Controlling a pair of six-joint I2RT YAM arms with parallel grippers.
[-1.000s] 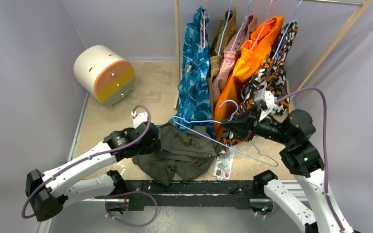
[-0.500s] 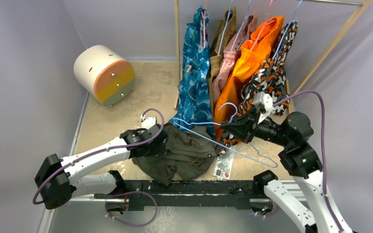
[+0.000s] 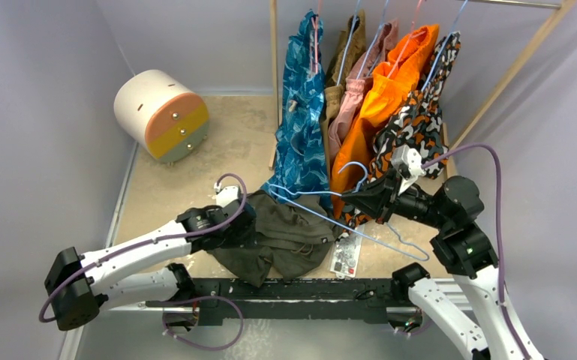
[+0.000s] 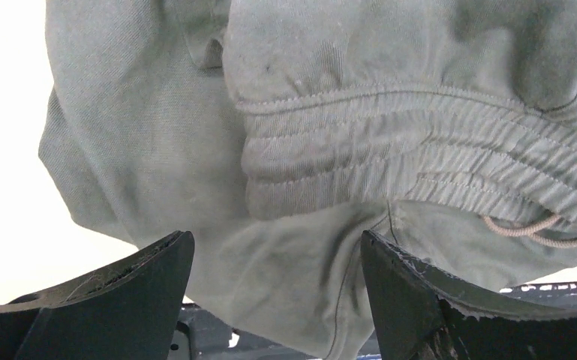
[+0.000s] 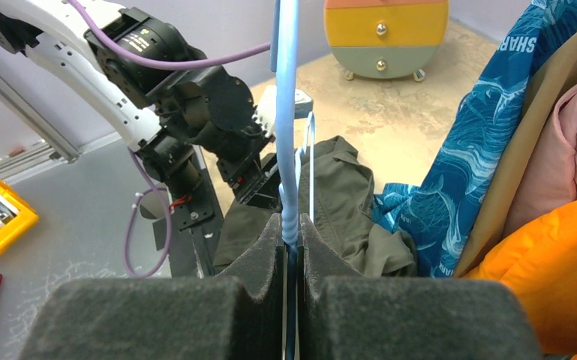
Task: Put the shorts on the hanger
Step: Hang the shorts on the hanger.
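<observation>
**Q:** Where are the shorts [image 3: 289, 232]?
**A:** Crumpled on the table [image 3: 187, 172] near its front edge, at the centre of the top view. Their waistband and drawstring face the left wrist camera.

**Q:** What is the left arm's pose?
**A:** It stretches low from its base toward 2 o'clock, with the wrist at the shorts' 9 o'clock edge. The left gripper [image 4: 276, 247] has its jaws spread wide just short of the waistband, and nothing is gripped between them.

**Q:** And the right arm?
**A:** Its elbow is raised at 3 o'clock of the shorts and its forearm points toward 9 o'clock. The right gripper [image 5: 291, 225] pinches the hanger [image 5: 286, 112] at its twisted neck, jaws pressed together on the wire. The hanger is tilted above the table. One corner is over the shorts' 12 o'clock edge and the other lies toward 4 o'clock.
</observation>
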